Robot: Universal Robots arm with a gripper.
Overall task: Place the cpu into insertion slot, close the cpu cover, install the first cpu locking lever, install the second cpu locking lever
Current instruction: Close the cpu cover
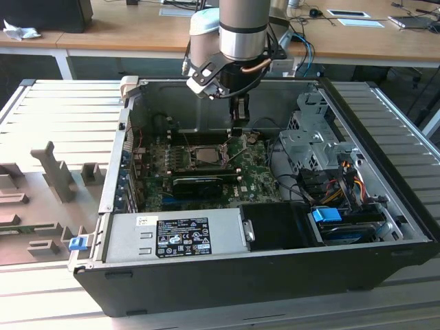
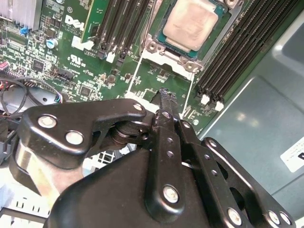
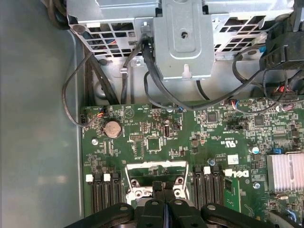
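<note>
**Exterior view.** The hand (image 1: 239, 118) is being held inside the open computer case (image 1: 206, 275), which is being carried on the slatted tabletop (image 1: 55, 117). The hand is being hung just beside the insertion slot (image 1: 192, 157), off the slot's edge toward the exterior view's right and toward the case's far wall, not over the slot's middle. The cpu (image 1: 207, 155) is being shown as a pale square lying inside the slot.

**Second wrist view.** The hand (image 2: 165, 97) is being shown closed, its two fingers (image 2: 167, 142) pressed together into one narrow black blade with nothing between them. The blade's tip is being held above the green board (image 2: 95, 71), just short of the silvery rim of the insertion slot (image 2: 152, 46). The cpu (image 2: 191, 23) is being seen flat in the slot, straight ahead of the tip, with its pale face and green border bare. Judged from this, it is already seated and nothing is being pressed over it. Black memory slots (image 2: 240, 52) are being seen on both sides of the insertion slot, running roughly the way the fingers point.

**First wrist view.** The closed fingers (image 3: 154, 211) are being shown just short of the insertion slot's silvery metalwork (image 3: 138, 192), between the memory slots (image 3: 102, 190). A grey drive cage (image 3: 183, 38) is being seen well beyond the slot.
</note>
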